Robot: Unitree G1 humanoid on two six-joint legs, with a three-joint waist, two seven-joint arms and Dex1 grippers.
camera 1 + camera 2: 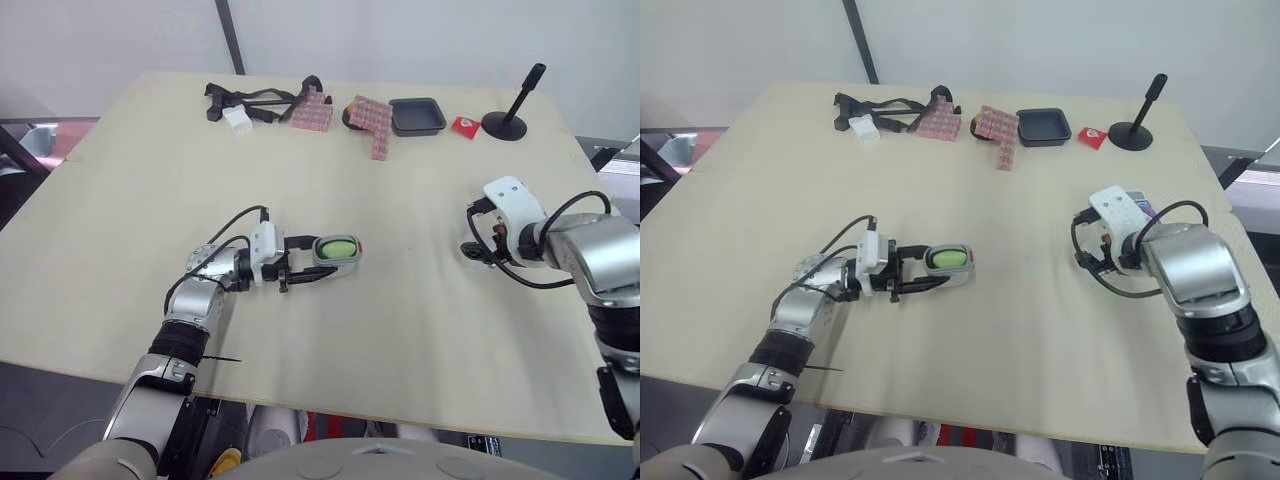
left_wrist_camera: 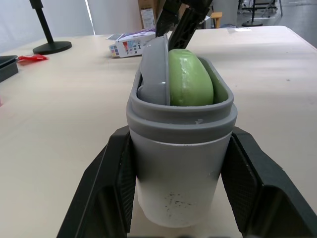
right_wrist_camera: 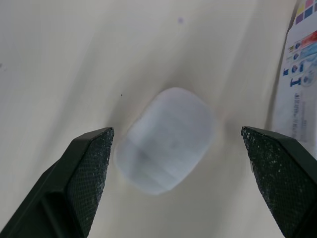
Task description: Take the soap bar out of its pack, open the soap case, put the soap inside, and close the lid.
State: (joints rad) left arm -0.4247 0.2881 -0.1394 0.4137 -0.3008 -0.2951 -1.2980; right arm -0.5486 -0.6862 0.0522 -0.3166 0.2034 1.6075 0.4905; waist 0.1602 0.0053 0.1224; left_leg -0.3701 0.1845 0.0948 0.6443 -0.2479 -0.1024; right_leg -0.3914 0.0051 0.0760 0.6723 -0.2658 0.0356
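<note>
Left gripper: fingers clamped on the flanks of the grey soap case, which is held above the bench near its middle. The green soap lies inside, open side up. A grey inner piece stands tilted against the soap.

Right gripper: fingers wide apart, hovering over a pale rounded piece lying flat on the bench, taken to be the lid. The printed pack lies just beside it.

Step in hand, as judged: pick up the lid.
- It lies flat and low, so descend until the fingers bracket its short sides, then close.
- Keep the outer finger clear of the pack.
- Hold the case fixed with the left gripper.
- The tilted inner piece may stop the lid from seating. Check this before pressing.
</note>
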